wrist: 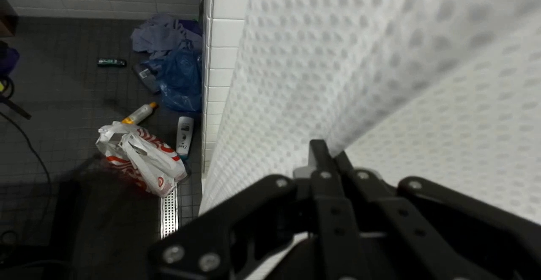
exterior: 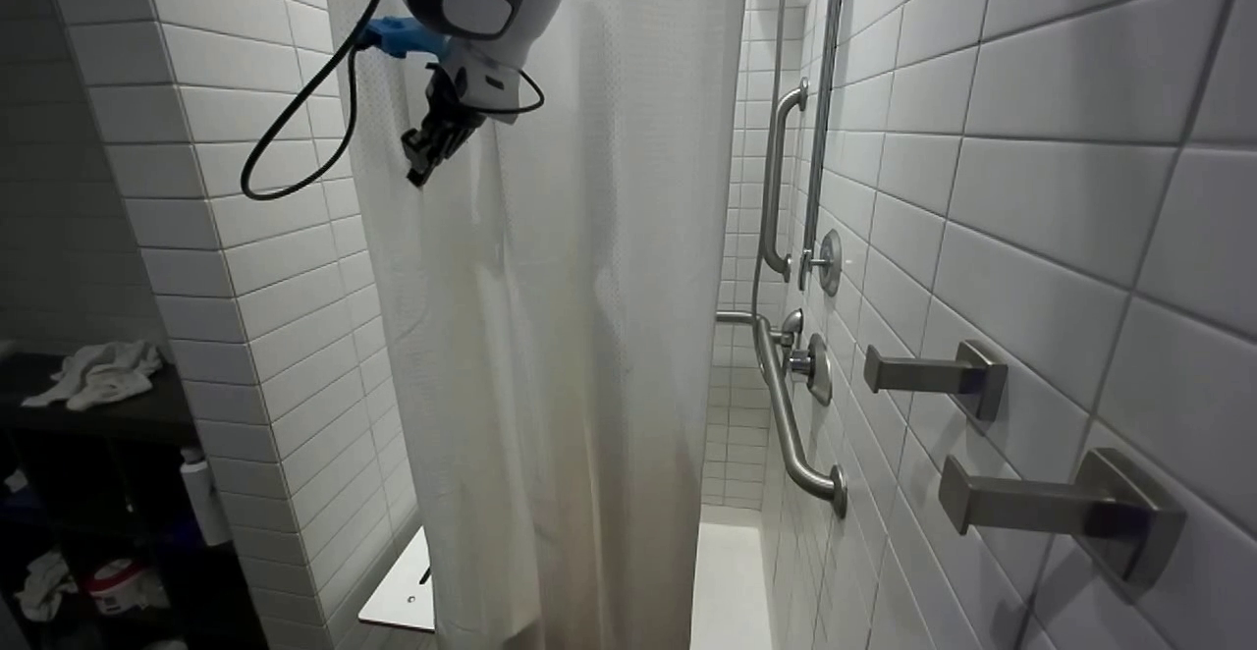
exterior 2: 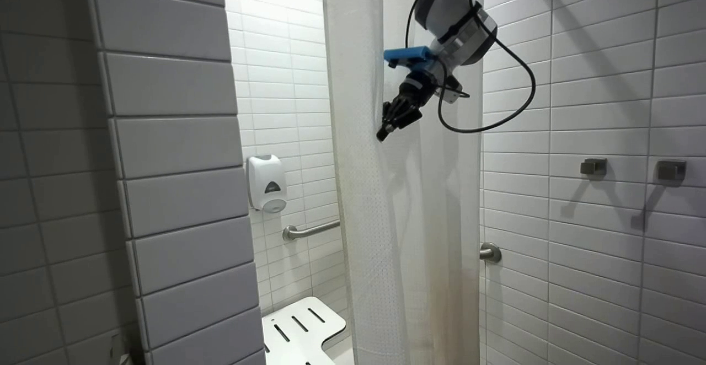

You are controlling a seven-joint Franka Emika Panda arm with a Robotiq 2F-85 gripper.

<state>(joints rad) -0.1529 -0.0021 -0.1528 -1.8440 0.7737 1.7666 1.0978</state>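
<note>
In the wrist view the gripper pinches a fold of shower curtain fanning toward one o'clock, apparently the grasping step, the next move likely calling for a snug hold, with a plastic bag beyond at nine o'clock.

In both exterior views we see our arm hang in from the top edge, slanting downward and toward the picture's left. Beyond the wrist, our gripper carries on along that slant, pointing obliquely down. In the wrist view we find our two black fingers brought together, lying close side by side and pinched at the tips.
</note>
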